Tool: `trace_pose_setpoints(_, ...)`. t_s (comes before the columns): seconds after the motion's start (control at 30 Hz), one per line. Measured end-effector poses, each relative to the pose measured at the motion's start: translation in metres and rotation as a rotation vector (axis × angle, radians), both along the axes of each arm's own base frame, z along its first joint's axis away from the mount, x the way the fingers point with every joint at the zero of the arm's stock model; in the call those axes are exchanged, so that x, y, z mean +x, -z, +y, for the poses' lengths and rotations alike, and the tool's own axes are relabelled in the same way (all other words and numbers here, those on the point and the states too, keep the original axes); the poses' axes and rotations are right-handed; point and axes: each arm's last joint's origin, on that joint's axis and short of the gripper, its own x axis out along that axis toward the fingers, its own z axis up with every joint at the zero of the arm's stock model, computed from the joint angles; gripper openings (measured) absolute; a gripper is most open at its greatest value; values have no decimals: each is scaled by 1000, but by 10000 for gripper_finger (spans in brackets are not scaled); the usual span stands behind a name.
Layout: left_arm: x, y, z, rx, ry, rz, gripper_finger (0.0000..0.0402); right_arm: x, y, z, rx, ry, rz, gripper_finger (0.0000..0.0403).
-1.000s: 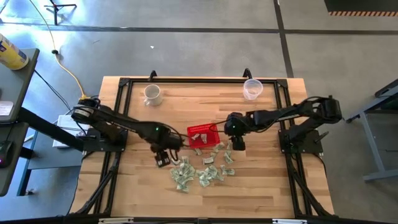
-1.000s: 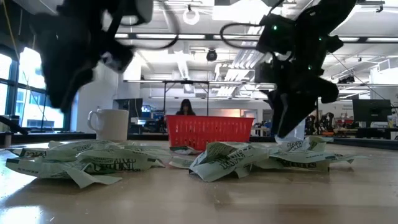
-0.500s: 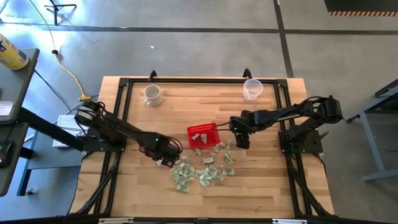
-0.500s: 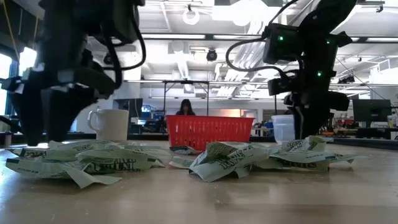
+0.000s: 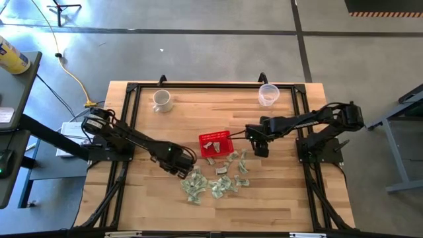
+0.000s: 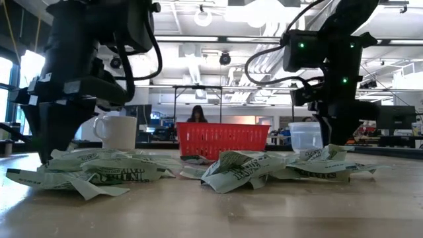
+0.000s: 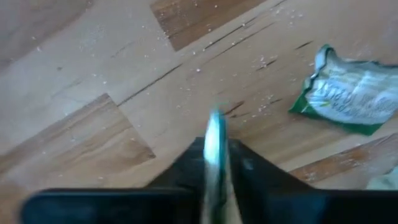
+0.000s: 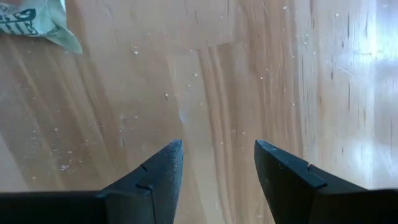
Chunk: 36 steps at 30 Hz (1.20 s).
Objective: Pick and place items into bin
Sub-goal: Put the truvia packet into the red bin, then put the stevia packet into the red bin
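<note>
left gripper (image 7: 214,152): low at left edge of items (image 5: 215,180), jaws pinched on one thin item edge | right gripper (image 8: 217,165): over bare table (image 5: 291,198) right of bin (image 5: 215,143), jaws partly open, empty | items: heaped just in front of bin

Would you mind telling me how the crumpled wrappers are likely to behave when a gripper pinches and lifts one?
The wrappers look thin and creased, so probably floppy and very light. The one pinched edge-on in the left gripper shows as a narrow sliver, suggesting it flattens easily. Piled and overlapping, a neighbour may well drag along.
</note>
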Motion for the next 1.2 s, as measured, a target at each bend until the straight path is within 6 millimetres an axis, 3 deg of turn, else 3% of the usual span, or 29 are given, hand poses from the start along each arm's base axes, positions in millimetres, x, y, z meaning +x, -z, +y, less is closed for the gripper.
trace_pose_setpoints(0.07, 0, 0, 1, 9, 36, 2, 38, 0, 0, 0, 3, 10, -2, 190)
trace_pose_setpoints(0.2, 9, -12, 11, 45, 120, -3, 32, -1, -7, 1, 0, 33, -38, 190)
trace_pose_setpoints(0.33, 29, -37, 41, 183, 210, -73, 46, -9, -24, 1, -81, 79, -93, 190)
trace_pose_setpoints(0.43, 43, -51, 66, 229, 297, -112, 34, -20, -39, -1, -136, 135, -128, 190)
trace_pose_setpoints(0.6, 78, -84, 107, 265, 468, -391, 33, -38, -57, 1, -111, 194, -168, 190)
trace_pose_setpoints(0.7, 96, -101, 120, 263, 488, -583, 34, -44, -59, 3, -61, 225, -191, 190)
trace_pose_setpoints(0.8, 102, -106, 129, 258, 471, -673, 58, -48, -50, 5, 32, 243, -196, 190)
trace_pose_setpoints(1.0, 109, -97, 133, 41, 475, -752, 134, -48, -24, 12, 110, 215, -258, 190)
trace_pose_setpoints(1.2, 101, -93, 129, -31, 450, -669, 174, -34, -24, 19, 122, 24, -411, 190)
